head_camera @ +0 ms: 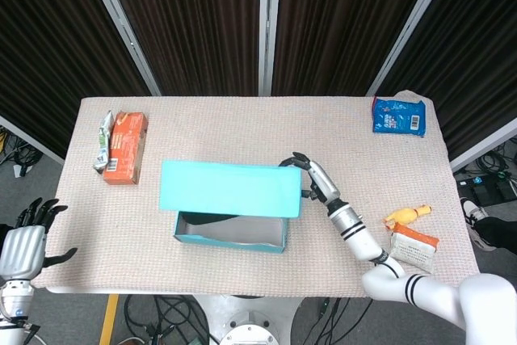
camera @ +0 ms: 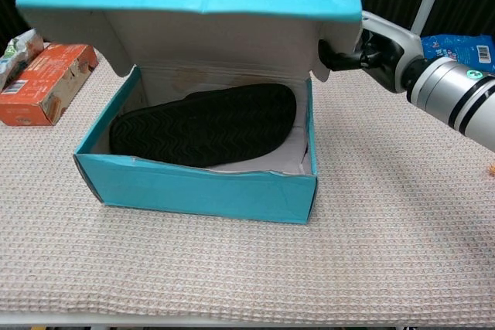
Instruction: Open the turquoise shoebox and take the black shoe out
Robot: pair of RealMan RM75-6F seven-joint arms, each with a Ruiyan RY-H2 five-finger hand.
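The turquoise shoebox sits near the middle of the table with its lid tipped up on the far side, and inside lies the black shoe, sole up, resting on pale paper lining. The right hand is at the lid's right end, dark fingers pinching the side flap and propping the lid open. The left hand hangs off the table's near left corner, fingers spread, holding nothing. Out at the left edge, an orange carton lies beside a crumpled packet. Far right corner, a blue snack bag; near right, a yellow toy and an orange-and-white packet.
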